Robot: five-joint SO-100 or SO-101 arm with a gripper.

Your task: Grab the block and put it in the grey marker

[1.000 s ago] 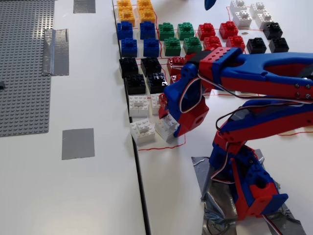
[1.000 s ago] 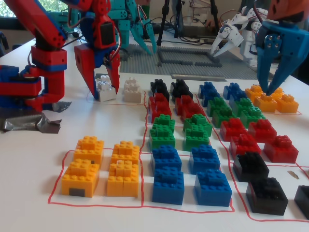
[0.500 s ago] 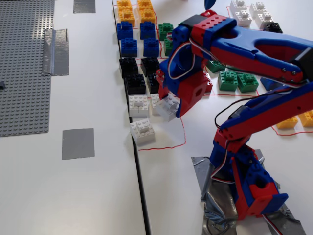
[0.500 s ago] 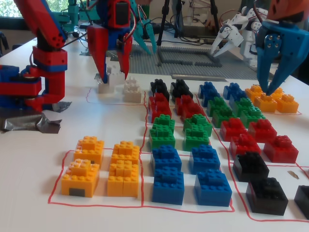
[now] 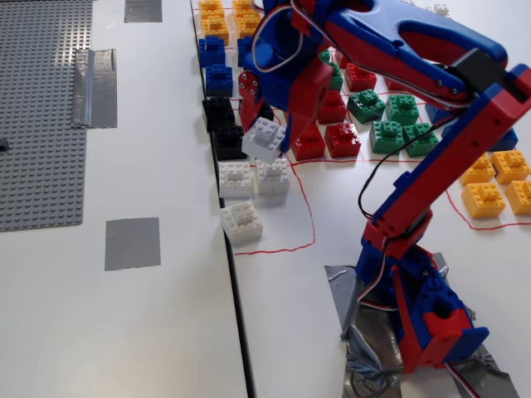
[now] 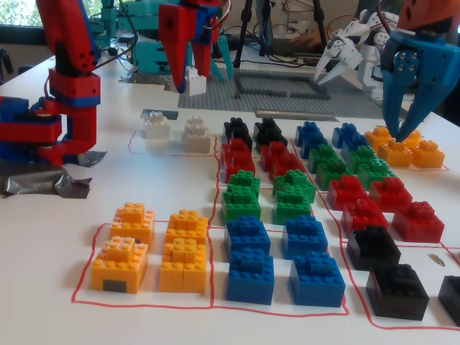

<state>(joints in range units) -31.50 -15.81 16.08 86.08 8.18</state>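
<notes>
Gripper: the red claw [image 5: 278, 141] is clamped narrow on the block [image 5: 264, 138], pinching its sides so the studs stay free; in the low fixed view it hangs well clear of the table [image 6: 190, 80].
Block: white studded plastic brick, hard and glossy, tilted a bit in the jaws, up in the air above the black bricks [image 5: 225, 126] in the top-down fixed view.
Grey marker: flat matte square of tape [image 5: 133, 243] on the left table, near side, well apart from the gripper and bare.
Leftover whites: three white bricks [image 5: 242, 221] sit inside the red outline, sorted by colour like the rest.
Not the target: the wrinkled shiny tape strip [image 5: 93, 87] at the studded baseplate [image 5: 37, 124].
My guess: lift's done, carry left comes next.
</notes>
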